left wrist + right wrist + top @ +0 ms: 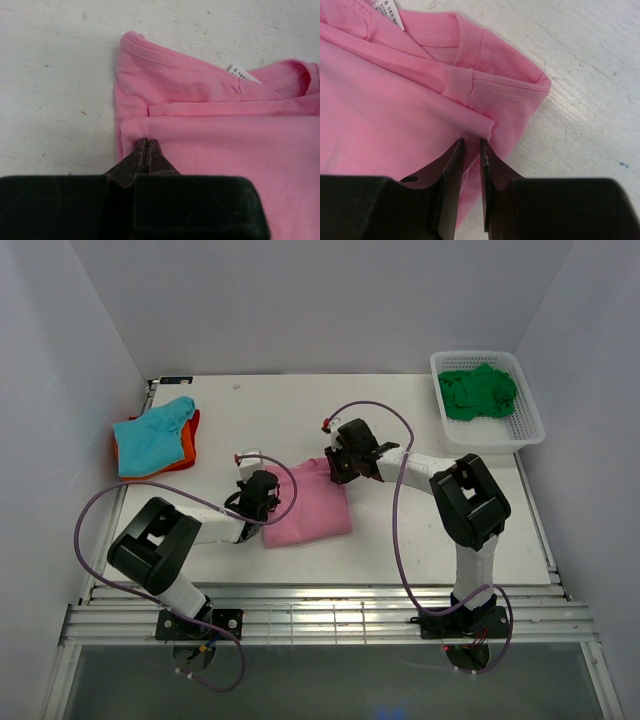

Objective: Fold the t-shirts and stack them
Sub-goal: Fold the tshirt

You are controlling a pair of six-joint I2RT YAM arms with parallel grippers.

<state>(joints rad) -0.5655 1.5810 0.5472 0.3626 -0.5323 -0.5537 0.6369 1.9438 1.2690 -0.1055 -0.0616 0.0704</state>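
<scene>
Pink t-shirt point(310, 505) lies folded, middle of table point(290, 410). Left pincer point(146, 141) closed at its left edge, grip on cloth unclear. Right pincer point(471, 145) barely open at far-right fold corner. Wrist views crop the rest.

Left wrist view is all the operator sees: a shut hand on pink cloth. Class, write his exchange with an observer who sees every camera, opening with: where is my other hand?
Observer: The right hand is at the pink t-shirt's far right corner by the collar, its fingers slightly apart.
Operator: Any shirts already stacked?
Observer: A teal t-shirt lies on an orange one at the far left of the table.
Operator: Anything left to fold?
Observer: A green t-shirt lies crumpled in the white basket at the far right.
</scene>
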